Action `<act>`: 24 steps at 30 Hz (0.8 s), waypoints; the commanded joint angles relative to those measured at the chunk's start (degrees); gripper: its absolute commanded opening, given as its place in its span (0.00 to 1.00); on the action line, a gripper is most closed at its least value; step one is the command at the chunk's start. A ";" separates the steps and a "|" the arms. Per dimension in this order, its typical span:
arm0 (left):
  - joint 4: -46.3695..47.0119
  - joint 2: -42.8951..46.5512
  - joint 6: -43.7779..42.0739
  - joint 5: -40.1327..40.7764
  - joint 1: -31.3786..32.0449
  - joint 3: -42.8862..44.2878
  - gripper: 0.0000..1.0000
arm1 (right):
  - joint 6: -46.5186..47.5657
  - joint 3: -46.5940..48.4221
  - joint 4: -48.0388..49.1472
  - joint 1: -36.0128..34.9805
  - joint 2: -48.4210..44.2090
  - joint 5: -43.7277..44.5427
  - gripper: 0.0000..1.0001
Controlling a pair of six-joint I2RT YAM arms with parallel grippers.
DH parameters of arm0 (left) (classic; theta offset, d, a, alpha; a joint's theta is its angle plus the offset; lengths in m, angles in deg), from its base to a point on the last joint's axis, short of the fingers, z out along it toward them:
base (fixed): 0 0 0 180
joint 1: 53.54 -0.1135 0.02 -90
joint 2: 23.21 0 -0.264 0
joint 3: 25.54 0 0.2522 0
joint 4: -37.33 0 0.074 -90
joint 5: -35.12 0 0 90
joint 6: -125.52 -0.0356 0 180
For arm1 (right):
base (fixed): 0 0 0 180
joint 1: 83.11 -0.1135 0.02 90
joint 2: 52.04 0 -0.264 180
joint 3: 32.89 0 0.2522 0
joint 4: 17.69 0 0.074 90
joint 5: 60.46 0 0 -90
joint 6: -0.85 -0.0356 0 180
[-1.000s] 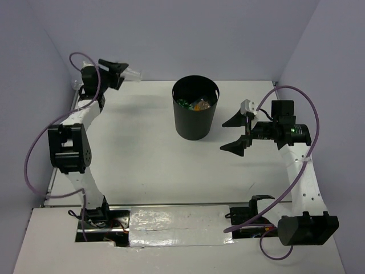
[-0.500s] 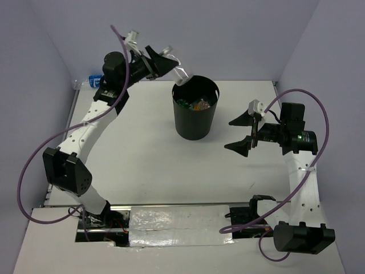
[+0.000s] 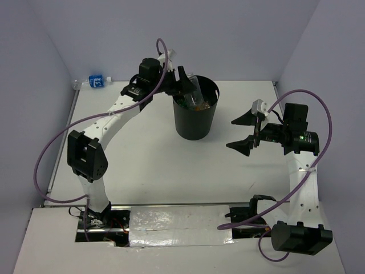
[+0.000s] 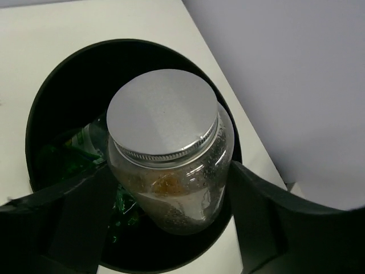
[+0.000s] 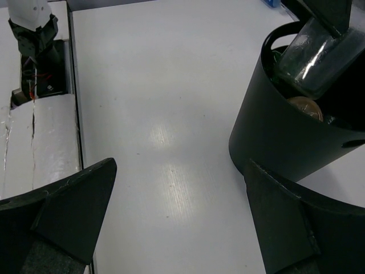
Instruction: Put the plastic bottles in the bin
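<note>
The black bin (image 3: 196,124) stands at the table's far middle. A green bottle (image 3: 182,103) and an orange one (image 3: 199,105) lie inside it. My left gripper (image 3: 188,87) is opening around a clear bottle (image 3: 194,89) tilted over the bin's left rim. In the left wrist view the clear bottle (image 4: 168,154), with a pale round cap, sits between my fingers above the bin (image 4: 45,103). My right gripper (image 3: 242,132) is open and empty, to the right of the bin (image 5: 274,142). A blue-labelled bottle (image 3: 97,81) lies at the far left corner.
Purple-grey walls close the table on the left, back and right. A foil-covered strip (image 3: 177,225) runs between the arm bases at the near edge. The right arm's cable (image 3: 319,123) loops beside the right wall.
My left arm has swung from the far left corner to the bin, carrying the clear bottle over its rim. My right gripper has drawn back slightly to the right, still open.
</note>
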 commanded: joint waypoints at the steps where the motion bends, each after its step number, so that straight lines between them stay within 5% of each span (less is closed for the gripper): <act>1: -0.20 0.07 -2.99 0.14 0.48 4.45 0.87 | 0.80 0.76 -0.66 0.65 -0.24 -1.69 1.00; 3: -1.25 -0.10 -3.51 0.14 0.48 5.77 0.99 | 0.72 0.76 -0.48 0.65 -0.24 -1.77 1.00; 12: -3.19 4.64 -7.56 3.92 -1.10 6.48 0.99 | 0.89 0.85 -0.31 0.65 0.37 -1.95 1.00; 18: 3.12 10.00 -1.24 1.72 -11.10 -0.01 0.99 | 0.28 0.15 0.83 0.57 -0.33 -1.60 1.00; 24: 20.08 12.47 15.36 1.63 -26.75 -16.62 0.99 | -0.69 -0.99 2.68 0.65 -0.59 -1.42 1.00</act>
